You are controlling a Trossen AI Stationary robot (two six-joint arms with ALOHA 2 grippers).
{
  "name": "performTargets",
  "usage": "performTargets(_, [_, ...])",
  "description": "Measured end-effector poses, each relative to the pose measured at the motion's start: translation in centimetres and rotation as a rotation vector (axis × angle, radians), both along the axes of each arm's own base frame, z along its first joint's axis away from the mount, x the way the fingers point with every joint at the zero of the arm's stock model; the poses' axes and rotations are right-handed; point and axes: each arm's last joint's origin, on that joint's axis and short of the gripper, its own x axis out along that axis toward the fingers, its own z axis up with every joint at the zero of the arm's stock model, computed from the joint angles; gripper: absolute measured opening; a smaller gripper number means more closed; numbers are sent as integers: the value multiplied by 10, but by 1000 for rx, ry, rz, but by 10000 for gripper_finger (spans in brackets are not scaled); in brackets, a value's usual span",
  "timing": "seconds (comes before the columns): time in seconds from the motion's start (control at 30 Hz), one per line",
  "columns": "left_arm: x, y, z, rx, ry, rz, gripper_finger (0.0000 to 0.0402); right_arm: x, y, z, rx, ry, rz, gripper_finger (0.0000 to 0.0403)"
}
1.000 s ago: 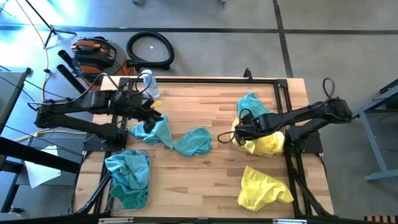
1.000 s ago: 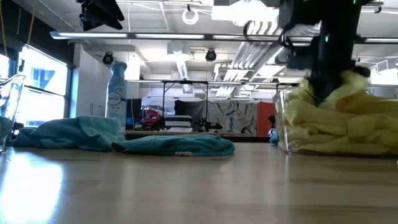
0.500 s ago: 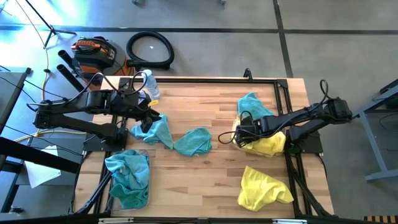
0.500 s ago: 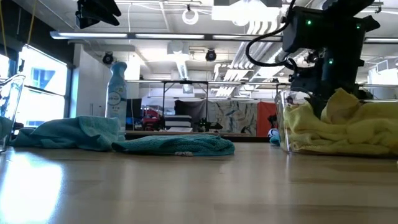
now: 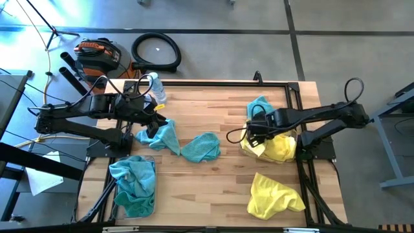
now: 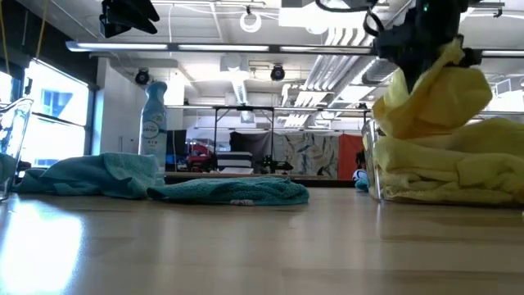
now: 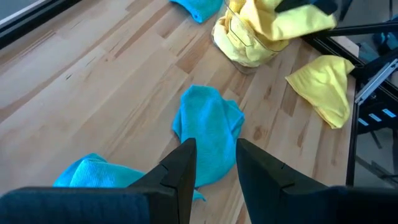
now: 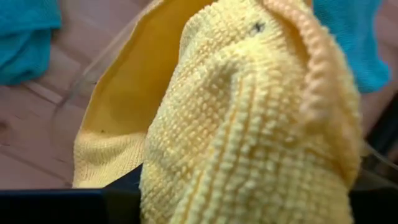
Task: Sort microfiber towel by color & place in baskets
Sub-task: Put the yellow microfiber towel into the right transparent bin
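Observation:
My right gripper (image 5: 253, 136) hangs above the right basket (image 6: 371, 160), which is full of yellow towels. One yellow towel (image 6: 434, 86) hangs from this gripper's fingers; the towel's lower part reaches down onto the pile. My left gripper (image 7: 212, 163) is open, holds nothing and hovers above a teal towel (image 5: 163, 137) lying on the table. A second teal towel (image 5: 202, 147) lies mid-table. The left basket (image 5: 152, 159) holds teal towels. A loose yellow towel (image 5: 272, 194) lies near the front right.
Another teal towel (image 5: 261, 107) lies behind the right basket. A spray bottle (image 5: 152, 87) stands at the far left of the table. A black frame runs along the far and right edges. Bare wood lies between the two baskets.
My right gripper has risen out of the right basket. The yellow towel has come up with it, drawn into a peak, while its lower part has stayed on the pile.

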Motion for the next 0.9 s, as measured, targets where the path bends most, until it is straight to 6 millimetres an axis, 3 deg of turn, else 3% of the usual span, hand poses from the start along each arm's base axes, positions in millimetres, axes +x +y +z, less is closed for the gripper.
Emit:
performTargets(0.1, [0, 0, 0, 0, 0, 0, 101, -1, 0, 13, 2, -4, -41, 190])
performTargets(0.27, [0, 0, 0, -17, -3, 15, 101, 0, 0, 13, 29, -44, -191, 191])
performTargets(0.4, [0, -1, 0, -18, -3, 10, 101, -12, 0, 11, 24, 82, -330, 185])
performTargets(0.53, [0, -3, 0, -20, -3, 1, 101, -10, 7, 11, -2, 65, -234, 178])
performTargets(0.63, [0, -3, 0, -19, -3, -2, 101, -16, 8, 12, -35, 88, -311, 174])
performTargets(0.9, [0, -3, 0, -19, -3, -2, 101, -8, 11, 12, -32, 20, -228, 172])
